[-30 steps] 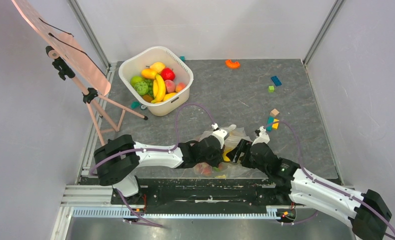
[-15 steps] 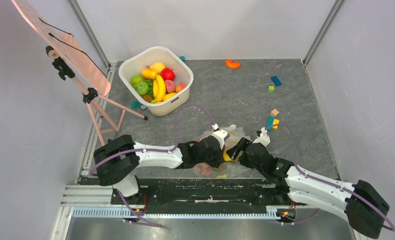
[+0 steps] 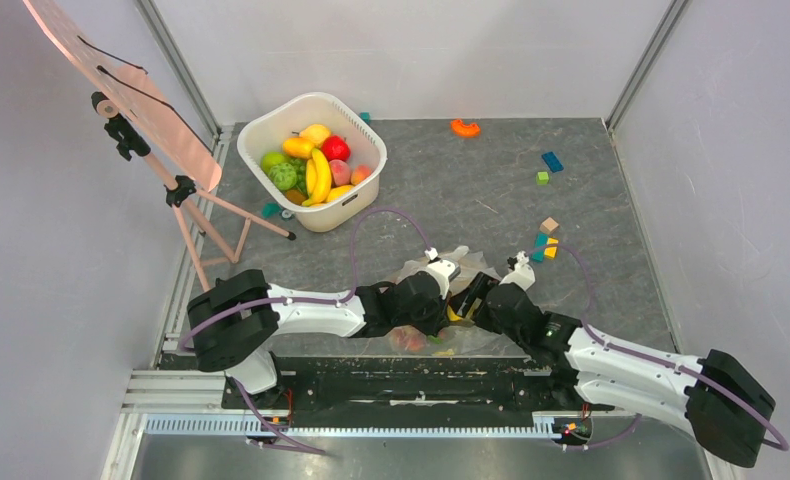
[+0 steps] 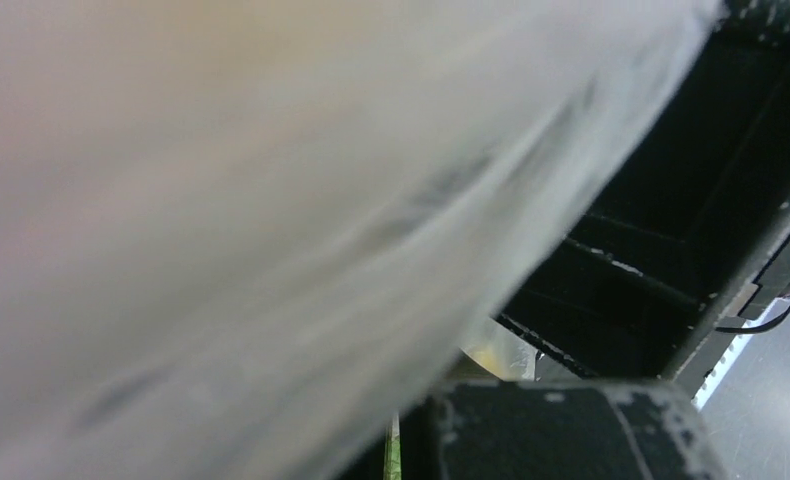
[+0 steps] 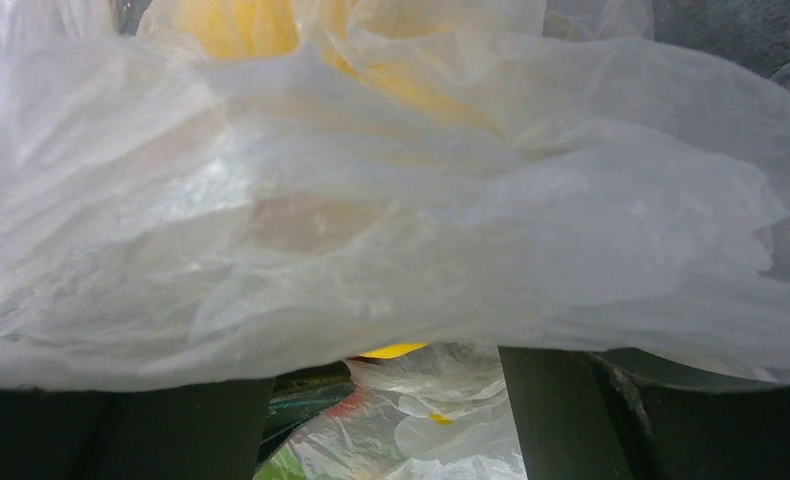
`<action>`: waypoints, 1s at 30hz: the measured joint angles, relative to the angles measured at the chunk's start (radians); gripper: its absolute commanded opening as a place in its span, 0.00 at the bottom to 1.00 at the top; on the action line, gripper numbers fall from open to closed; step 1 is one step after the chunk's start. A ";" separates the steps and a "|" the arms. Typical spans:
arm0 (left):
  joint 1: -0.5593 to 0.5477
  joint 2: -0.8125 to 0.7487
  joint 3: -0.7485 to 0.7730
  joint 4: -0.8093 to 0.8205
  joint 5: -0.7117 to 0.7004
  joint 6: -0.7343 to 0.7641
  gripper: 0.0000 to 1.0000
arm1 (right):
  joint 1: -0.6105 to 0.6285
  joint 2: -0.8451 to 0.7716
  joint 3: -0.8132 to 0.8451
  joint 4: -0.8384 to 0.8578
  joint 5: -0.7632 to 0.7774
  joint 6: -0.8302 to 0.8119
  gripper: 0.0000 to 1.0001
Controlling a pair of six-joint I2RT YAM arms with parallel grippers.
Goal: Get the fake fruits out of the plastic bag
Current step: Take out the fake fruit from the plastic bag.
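Note:
The plastic bag lies crumpled at the table's near edge between both arms. Through it show a pink-red fruit and a yellow fruit. My left gripper is at the bag's middle, shut on the film. In the left wrist view the film fills most of the left and top, with one dark finger below. My right gripper is pushed against the bag from the right and stands open. Film drapes over its two spread fingers; a yellow fruit shows behind it.
A white tub at the back left holds bananas, green fruits and other fruit. A pink easel stands on the left. Toy blocks lie just right of the bag, with a blue block and an orange piece farther back.
The right arm has shifted only slightly, its open gripper still against the bag. The left arm and its grip have stayed put.

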 measured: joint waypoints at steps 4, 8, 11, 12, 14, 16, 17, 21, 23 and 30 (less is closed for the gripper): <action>0.000 0.001 0.000 0.004 0.005 0.000 0.02 | 0.000 0.023 0.006 0.011 0.007 0.002 0.87; 0.000 0.001 0.000 0.007 0.008 0.000 0.02 | 0.000 0.059 0.016 0.021 0.019 0.006 0.90; 0.000 0.001 0.000 0.007 0.009 0.000 0.02 | 0.002 0.086 0.034 0.028 0.039 0.008 0.90; 0.000 0.001 -0.001 0.006 0.009 0.000 0.02 | 0.003 0.095 0.042 0.028 0.047 0.008 0.89; 0.000 0.001 -0.006 0.007 0.008 0.000 0.02 | 0.003 0.117 0.057 0.031 0.064 0.008 0.87; 0.000 0.001 -0.009 0.008 0.008 0.000 0.02 | 0.003 0.145 0.071 0.033 0.079 0.007 0.86; 0.000 0.001 -0.009 0.009 0.009 0.000 0.02 | 0.003 0.157 0.076 0.034 0.085 0.008 0.86; 0.000 0.001 -0.010 0.013 0.025 0.000 0.02 | 0.003 0.224 0.105 0.042 0.097 0.004 0.83; -0.001 0.001 -0.010 0.015 0.027 0.000 0.02 | 0.003 0.255 0.117 0.046 0.097 -0.001 0.79; -0.002 0.001 -0.018 0.028 0.030 0.000 0.02 | 0.005 0.327 0.137 0.065 0.114 -0.018 0.57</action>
